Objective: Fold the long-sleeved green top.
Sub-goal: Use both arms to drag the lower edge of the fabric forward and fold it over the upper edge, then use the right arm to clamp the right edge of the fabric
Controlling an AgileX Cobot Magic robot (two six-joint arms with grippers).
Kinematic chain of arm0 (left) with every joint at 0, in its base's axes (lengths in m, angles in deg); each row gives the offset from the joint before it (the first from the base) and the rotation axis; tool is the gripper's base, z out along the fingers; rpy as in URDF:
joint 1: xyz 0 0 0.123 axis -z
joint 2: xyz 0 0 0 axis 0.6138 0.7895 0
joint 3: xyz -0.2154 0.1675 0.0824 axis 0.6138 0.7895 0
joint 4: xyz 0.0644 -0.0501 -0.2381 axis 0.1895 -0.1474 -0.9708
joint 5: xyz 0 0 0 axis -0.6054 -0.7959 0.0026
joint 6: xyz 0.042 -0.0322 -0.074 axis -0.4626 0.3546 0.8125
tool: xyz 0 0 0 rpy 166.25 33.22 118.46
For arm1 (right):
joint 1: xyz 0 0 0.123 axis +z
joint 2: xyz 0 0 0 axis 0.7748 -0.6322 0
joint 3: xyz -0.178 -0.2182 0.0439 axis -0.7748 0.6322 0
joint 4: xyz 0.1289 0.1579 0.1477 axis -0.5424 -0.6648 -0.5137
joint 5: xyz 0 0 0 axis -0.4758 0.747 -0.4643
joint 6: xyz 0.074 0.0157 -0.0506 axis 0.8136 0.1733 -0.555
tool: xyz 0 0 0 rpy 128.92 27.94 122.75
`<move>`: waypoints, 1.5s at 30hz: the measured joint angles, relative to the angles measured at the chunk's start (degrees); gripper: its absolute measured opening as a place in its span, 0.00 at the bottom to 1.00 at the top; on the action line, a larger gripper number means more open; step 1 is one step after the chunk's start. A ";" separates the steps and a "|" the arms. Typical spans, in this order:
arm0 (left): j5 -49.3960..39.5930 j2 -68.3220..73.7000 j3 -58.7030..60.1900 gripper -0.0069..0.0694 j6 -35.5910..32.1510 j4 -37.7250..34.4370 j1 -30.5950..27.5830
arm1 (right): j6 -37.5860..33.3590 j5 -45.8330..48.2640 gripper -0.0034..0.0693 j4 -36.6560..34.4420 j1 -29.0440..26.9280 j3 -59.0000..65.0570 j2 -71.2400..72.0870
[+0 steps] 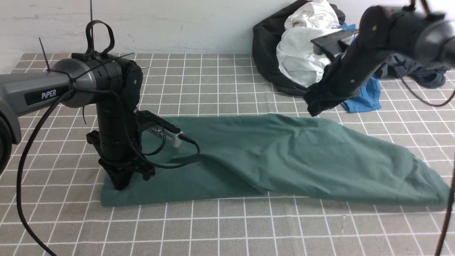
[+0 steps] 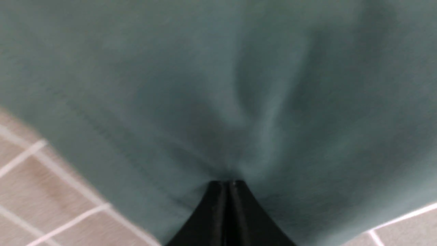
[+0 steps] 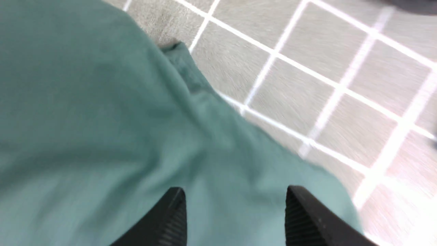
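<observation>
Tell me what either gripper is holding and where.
The left gripper rests closed and empty on the green top near its left end; the right gripper is open, holding nothing.

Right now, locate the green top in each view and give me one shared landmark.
Front view: the green top spans the middle, from left of centre to the right edge.
Left wrist view: it fills most of the picture.
Right wrist view: it covers the left and lower middle.
Shared landmark: the white-lined grid surface beside it.

Right arm (image 1: 369, 46) blurred, cut off by front view's edge; dark garment (image 1: 419, 67) partly hidden behind it.
</observation>
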 joint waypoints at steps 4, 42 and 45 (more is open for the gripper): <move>-0.04 -2.84 0.00 0.08 0.20 0.43 0.00 | 1.11 4.54 0.55 0.02 -2.23 1.23 6.62; -0.27 -6.11 0.38 0.08 -0.82 -4.80 0.00 | 11.56 -14.11 0.67 2.62 -24.41 40.29 9.96; -0.27 -5.52 0.38 0.08 -0.87 -4.85 0.00 | 11.40 -14.06 0.37 2.93 -23.12 40.29 9.96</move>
